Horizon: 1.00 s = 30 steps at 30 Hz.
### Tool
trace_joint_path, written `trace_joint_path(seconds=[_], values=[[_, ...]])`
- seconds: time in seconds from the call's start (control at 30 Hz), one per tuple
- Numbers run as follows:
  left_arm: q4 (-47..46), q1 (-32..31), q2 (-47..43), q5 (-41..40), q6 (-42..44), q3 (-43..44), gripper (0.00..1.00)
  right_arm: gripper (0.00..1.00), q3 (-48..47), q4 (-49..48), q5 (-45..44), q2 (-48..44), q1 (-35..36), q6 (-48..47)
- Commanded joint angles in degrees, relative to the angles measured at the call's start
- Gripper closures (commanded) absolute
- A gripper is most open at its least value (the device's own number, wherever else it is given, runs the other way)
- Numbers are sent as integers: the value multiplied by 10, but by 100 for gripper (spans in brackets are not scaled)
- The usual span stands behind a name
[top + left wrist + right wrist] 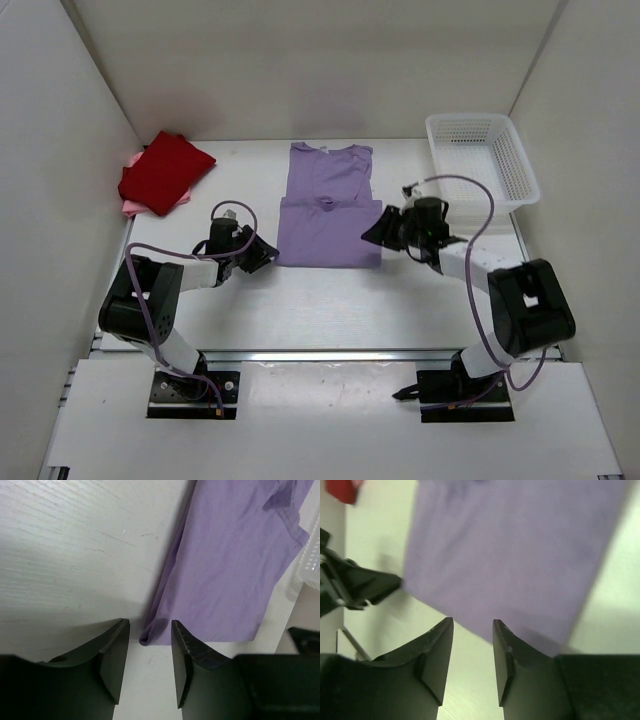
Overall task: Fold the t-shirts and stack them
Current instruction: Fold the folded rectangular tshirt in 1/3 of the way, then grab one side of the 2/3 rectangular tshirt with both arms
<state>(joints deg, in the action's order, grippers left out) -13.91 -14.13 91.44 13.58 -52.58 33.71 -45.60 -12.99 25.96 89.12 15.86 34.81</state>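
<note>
Starting at the far left, a folded dark red cloth t-shirt (165,172) lies on a pink cloth t-shirt (132,207), of which only a rim shows at the near-left edge. Both sit well apart from the arms. Right of them, the left gripper (264,255) hangs low over the white table (310,300), its jaws moderately parted and holding nothing. In its wrist view the near-left corner of the lavender purple cloth t-shirt (328,215) lies in the gap between the fingers. That shirt lies flat in the middle of the table, collar at the far end, long axis running near to far, with a crosswise fold line about halfway along. The right gripper (373,230) sits at the shirt's right edge, slightly farther up than the near-right corner, jaws likewise parted and empty, with the cloth just ahead to its left. A white plastic mesh basket (482,155) stands at the far right, apart from the shirt. Both arms are about equally close, one per side, so the next fold probably calls for each to close on its own edge and carry the near end toward the collar.
</note>
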Motion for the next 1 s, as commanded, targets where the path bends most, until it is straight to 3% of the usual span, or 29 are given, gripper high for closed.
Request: trace_joint_path(seconds=[0.0, 0.1, 0.27, 0.43, 0.6, 0.73, 0.8, 0.97], values=[[10, -4, -2, -12, 2, -2, 51, 63, 113, -51, -80, -66, -1, 23], [11, -5, -5, -15, 6, -4, 51, 57, 181, -75, -74, -83, -38, 44], [13, -19, 6, -23, 12, 4, 50, 52, 191, -88, -57, -54, -51, 35], [13, -26, 21, -22, 12, 8, 57, 56, 178, -118, -13, 10, -52, 51], [8, -26, 20, -22, 14, 5, 70, 68, 169, -124, -1, 23, -37, 55], [23, -27, 16, -25, 17, 15, 100, 94, 160, -119, -3, 31, -31, 54], [25, -31, 8, -29, 13, 17, 100, 100, 156, -121, -1, 29, -29, 50], [55, -32, -33, -23, 26, 11, 100, 99, 174, -87, -14, -28, -11, 41]])
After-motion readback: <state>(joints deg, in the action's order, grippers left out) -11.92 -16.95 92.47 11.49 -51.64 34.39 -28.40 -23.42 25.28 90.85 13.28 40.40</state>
